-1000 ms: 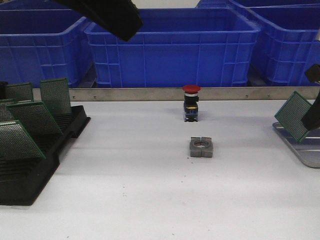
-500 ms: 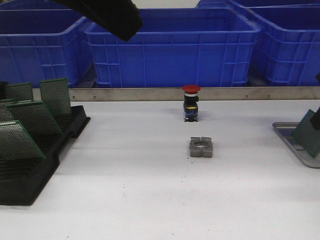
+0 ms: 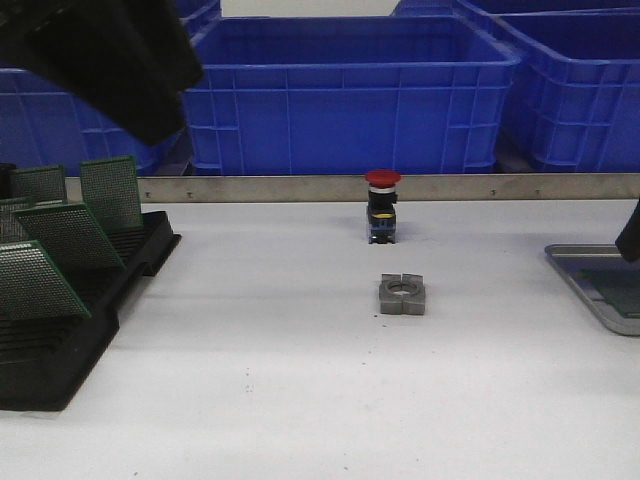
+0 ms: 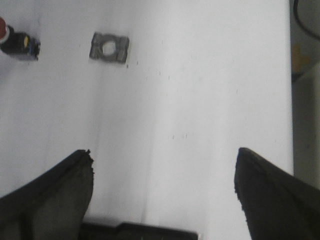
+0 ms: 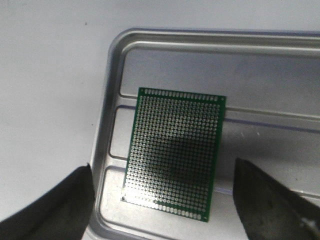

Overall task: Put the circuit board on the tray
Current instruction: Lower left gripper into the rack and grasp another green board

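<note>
The white counter (image 3: 300,400) carries everything, and behind it stand large blue bins (image 3: 340,95), whose walls show no readable writing. Far left of the tray, a black slotted rack (image 3: 70,330) holds several green perforated boards (image 3: 70,235) leaning at a tilt. The tray (image 5: 112,130) is a shallow grey metal piece with a raised rim and pale ribs; in the front view only its left end (image 3: 590,285) shows at the counter's right edge. The circuit board (image 5: 174,152) lies flat on the tray's floor, close to the tray's rim, across the ribs; it is a green perforated board with rows of small holes and no legible label or marking. The right end effector (image 5: 165,200) hangs above the tray with its two dark fingers (image 5: 50,205) spread wide on either side of the board, released, touching nothing. The left end effector (image 4: 162,192) is likewise spread apart and holds nothing, over bare counter well away from the tray. Between rack and tray, a small grey metal block (image 3: 402,294) with a round hole sits on the counter, and just behind it stands a red-capped push button (image 3: 382,205) with a black body; no text on it can be read.
</note>
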